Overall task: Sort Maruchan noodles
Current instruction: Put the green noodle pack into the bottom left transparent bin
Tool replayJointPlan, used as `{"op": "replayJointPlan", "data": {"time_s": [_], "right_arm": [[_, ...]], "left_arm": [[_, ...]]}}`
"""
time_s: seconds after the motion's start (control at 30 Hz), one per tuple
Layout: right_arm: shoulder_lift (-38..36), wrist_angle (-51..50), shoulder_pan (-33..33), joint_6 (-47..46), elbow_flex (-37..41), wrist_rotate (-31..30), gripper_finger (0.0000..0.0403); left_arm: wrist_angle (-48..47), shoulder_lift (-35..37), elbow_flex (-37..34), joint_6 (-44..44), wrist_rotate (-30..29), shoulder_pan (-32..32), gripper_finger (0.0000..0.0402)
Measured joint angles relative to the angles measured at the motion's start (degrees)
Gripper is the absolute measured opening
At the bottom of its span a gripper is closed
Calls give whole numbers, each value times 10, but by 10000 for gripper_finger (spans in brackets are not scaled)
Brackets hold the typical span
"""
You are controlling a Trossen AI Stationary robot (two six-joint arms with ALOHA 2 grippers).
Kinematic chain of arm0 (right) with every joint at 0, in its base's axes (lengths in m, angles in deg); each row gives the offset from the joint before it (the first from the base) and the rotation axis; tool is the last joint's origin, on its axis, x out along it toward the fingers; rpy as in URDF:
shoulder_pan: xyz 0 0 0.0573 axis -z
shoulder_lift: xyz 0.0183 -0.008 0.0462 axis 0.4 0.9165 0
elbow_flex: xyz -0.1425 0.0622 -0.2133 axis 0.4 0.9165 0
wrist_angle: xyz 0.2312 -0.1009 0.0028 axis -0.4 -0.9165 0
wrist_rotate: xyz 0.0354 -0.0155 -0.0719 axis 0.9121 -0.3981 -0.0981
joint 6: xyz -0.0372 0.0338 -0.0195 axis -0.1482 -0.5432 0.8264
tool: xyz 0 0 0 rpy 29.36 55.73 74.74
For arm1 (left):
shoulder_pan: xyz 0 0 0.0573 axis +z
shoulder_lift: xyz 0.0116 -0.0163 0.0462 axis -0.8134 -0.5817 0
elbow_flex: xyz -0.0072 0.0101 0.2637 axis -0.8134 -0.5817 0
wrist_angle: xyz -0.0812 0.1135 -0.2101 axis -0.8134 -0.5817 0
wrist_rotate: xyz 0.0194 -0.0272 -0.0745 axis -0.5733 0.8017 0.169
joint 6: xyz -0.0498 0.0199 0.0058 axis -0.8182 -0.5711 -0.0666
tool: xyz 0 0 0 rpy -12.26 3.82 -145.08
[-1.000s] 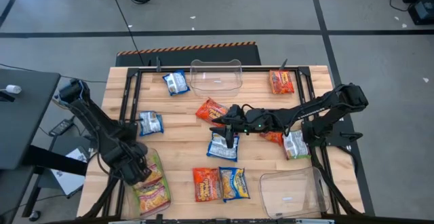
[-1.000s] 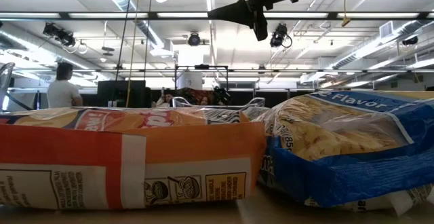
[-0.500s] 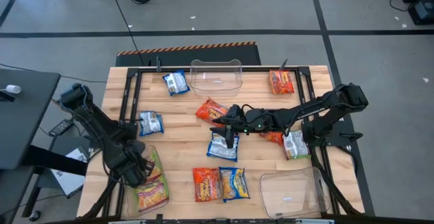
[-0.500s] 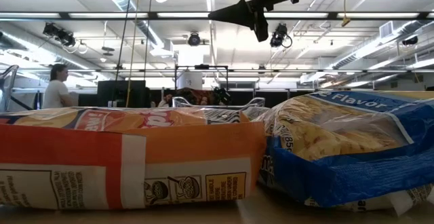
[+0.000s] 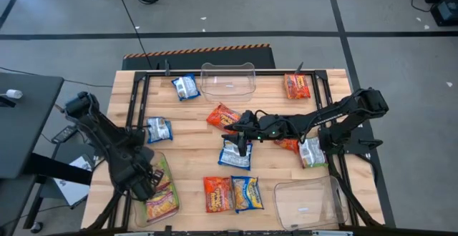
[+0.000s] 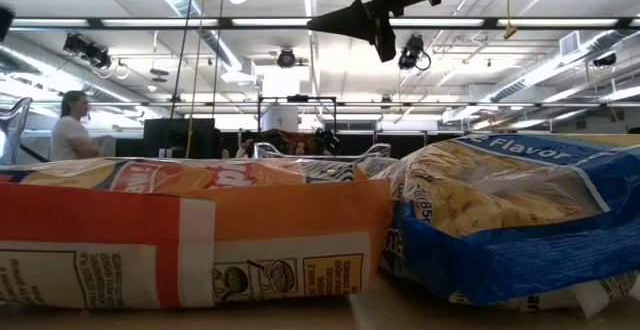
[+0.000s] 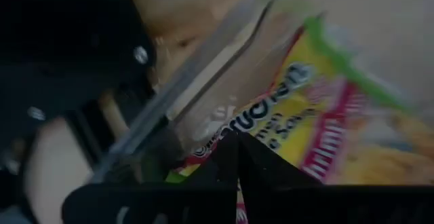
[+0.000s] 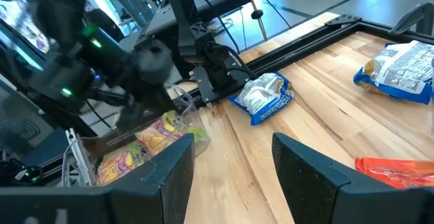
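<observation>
Fingers of the right gripper (image 5: 243, 144) stand well apart in its wrist view, holding nothing, poised over the table's middle above a blue-white packet (image 5: 235, 154). The left gripper (image 5: 143, 184) is down at about eight o'clock on the wooden table (image 5: 193, 121), over a clear bin (image 5: 170, 166) that holds green-pink-yellow packets (image 5: 161, 202); its wrist view shows the dark fingers meeting in a point against one such packet (image 7: 319, 125), but I cannot tell whether they grip it.

From above, the whole spread is plain: two blue-white packets (image 5: 186, 86) at eleven o'clock and (image 5: 159, 129) at nine, a red-orange one (image 5: 297, 86) at one o'clock, another red-orange packet (image 5: 223, 115) just beyond the right gripper, a green-edged packet (image 5: 312, 152) at three o'clock with a red-orange packet (image 5: 288, 144) beside it, partly under the right arm. An orange packet (image 5: 217, 194) and a blue packet (image 5: 247, 193) lie side by side at six o'clock, between the left bin and an empty-looking clear bin (image 5: 308, 202) at five. A third clear bin (image 5: 227, 81) sits at twelve.

The low view shows only that six o'clock pair, very close: the orange packet (image 6: 190, 235) and the blue one (image 6: 520, 220) with "Flavor" legible, touching, with the right gripper (image 6: 365, 15) high above and a person (image 6: 70, 128) in the room behind.

The right wrist view alone shows the nine o'clock packet (image 8: 263, 96) crumpled, and the left arm (image 8: 102, 61) bent over its bin.
</observation>
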Motion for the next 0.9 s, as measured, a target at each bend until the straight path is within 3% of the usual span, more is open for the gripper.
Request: {"op": "replayJointPlan", "data": {"time_s": [0.17, 0.23, 0.47, 0.63, 0.9], "right_arm": [[0, 0, 0, 1, 0, 0, 204], [0, 0, 0, 0, 0, 0, 204], [0, 0, 0, -15, 0, 15, 204], [0, 0, 0, -28, 0, 15, 204], [0, 0, 0, -45, 0, 17, 204]], "left_arm": [[-102, -11, 105, 12, -119, -25, 4], [-125, -24, 123, 14, -136, -38, 3], [-85, -56, 93, -7, -39, -60, 16], [1, -64, 58, -55, -38, -41, 71], [37, -64, 6, -129, -13, 13, 164]]}}
